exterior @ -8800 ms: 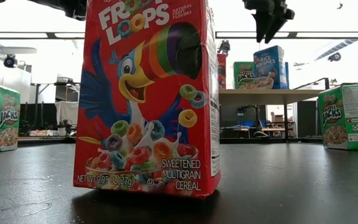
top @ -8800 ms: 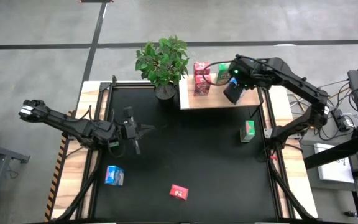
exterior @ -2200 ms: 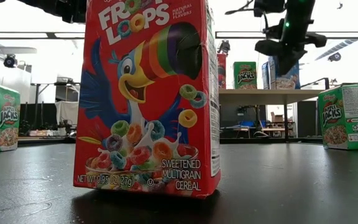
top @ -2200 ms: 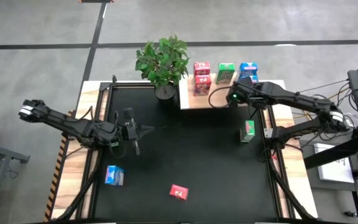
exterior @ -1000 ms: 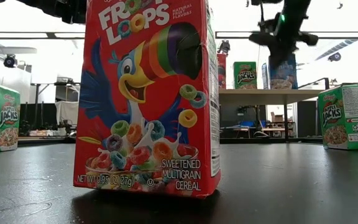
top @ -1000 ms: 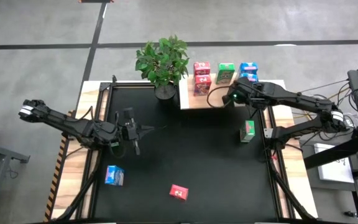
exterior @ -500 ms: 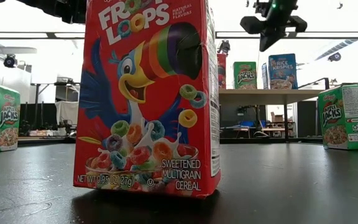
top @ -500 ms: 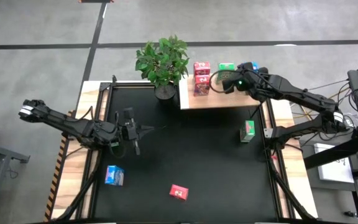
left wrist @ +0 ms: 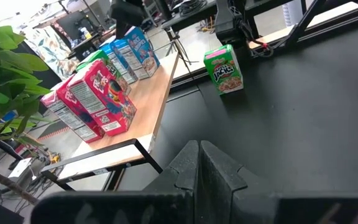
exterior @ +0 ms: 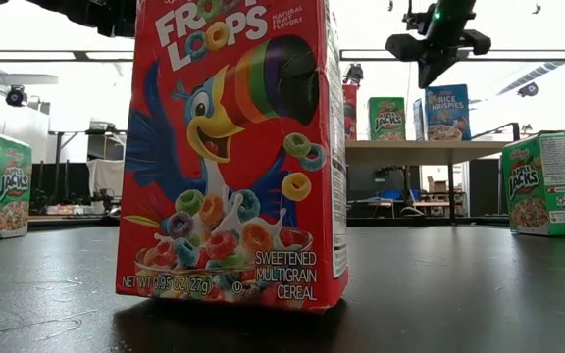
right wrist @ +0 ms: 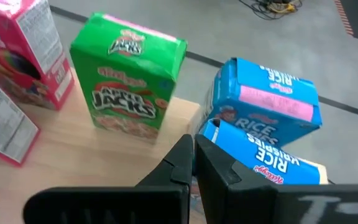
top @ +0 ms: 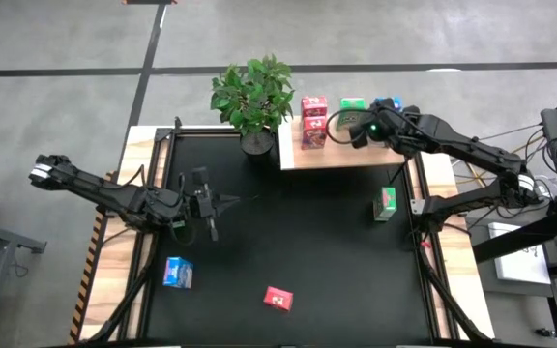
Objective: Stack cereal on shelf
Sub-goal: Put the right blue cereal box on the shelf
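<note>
So the right gripper [top: 360, 130] hangs over the shelf [top: 341, 155], above the gap between the green box [right wrist: 127, 94] and the two blue boxes [right wrist: 267, 124], and it isn't carrying anything. Its fingers are pressed together, touching no box.

The sensible next job looks like the green box on the table [top: 386, 203], which stands just off the shelf's near edge on the right arm's side. To do it well, the arm should lift clear of the shelved boxes before swinging out, spread its fingers wide, come straight down over the box and squeeze its narrow sides so the cardboard doesn't buckle.

A loose blue box [top: 177, 274] and a red box [top: 278, 299] sit well apart near the front. The left gripper [top: 206, 207] waits mid-table, fingers closed, empty.
</note>
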Controlling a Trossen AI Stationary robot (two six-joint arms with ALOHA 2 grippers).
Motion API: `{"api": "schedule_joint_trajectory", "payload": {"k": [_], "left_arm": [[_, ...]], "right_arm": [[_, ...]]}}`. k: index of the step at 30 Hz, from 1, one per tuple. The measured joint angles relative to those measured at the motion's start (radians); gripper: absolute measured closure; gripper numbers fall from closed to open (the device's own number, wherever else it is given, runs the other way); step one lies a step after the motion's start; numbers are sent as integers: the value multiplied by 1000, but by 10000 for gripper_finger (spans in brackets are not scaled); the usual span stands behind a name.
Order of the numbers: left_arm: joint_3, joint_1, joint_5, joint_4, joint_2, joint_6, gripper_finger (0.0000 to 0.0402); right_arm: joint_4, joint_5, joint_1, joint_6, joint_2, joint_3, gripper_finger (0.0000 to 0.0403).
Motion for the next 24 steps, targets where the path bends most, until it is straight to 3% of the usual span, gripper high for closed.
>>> {"api": "schedule_joint_trajectory", "payload": {"k": [24], "left_arm": [[0,0,0,0,0,6,402]], "right_arm": [[-18,-108,0,-9,-69,0,394]]}}
